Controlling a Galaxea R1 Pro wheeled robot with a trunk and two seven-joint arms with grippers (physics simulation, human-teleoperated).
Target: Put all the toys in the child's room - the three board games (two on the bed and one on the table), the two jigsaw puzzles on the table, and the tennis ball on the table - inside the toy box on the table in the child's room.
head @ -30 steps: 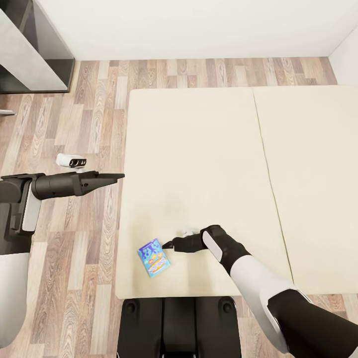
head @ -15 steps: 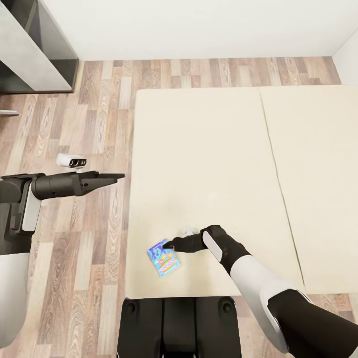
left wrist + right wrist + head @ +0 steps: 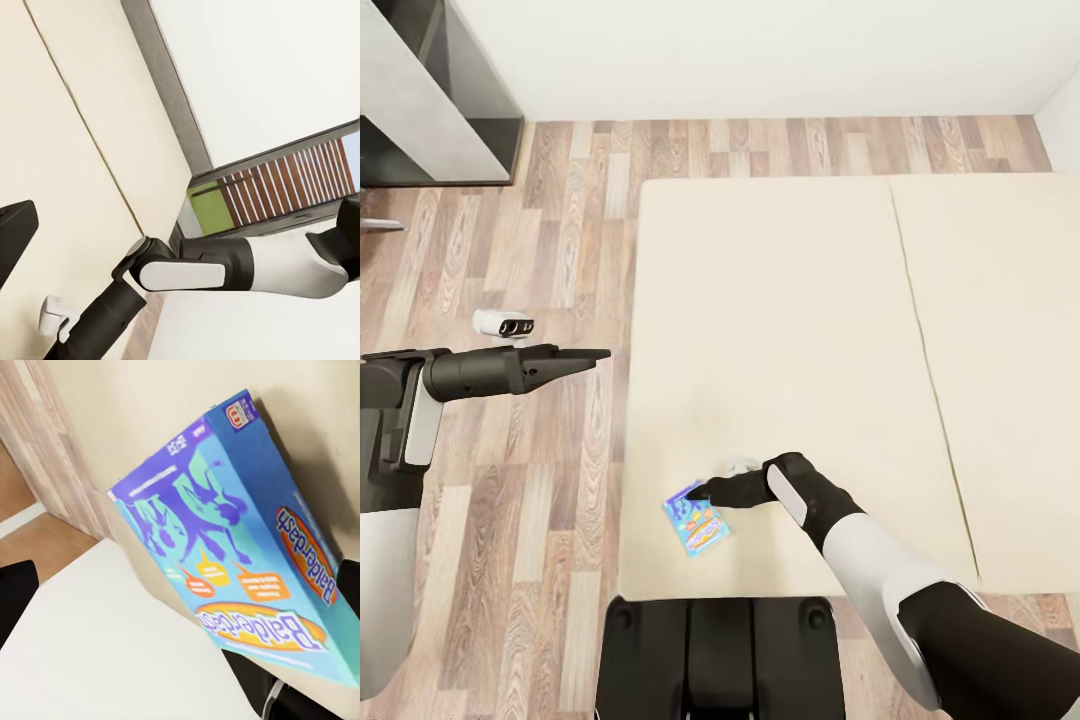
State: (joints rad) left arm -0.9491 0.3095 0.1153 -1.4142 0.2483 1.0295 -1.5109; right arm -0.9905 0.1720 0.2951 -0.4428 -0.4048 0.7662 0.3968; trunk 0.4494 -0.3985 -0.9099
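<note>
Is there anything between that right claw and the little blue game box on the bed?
Nothing visible. The right gripper is already at the edge of the blue game box, which lies on the bare cream bed.

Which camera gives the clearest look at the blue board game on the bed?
The right wrist view: the blue board game looms large there, its Balderdash lettering readable. The head view shows it small by the right gripper. The left wrist view gives nothing recognisable of it.
</note>
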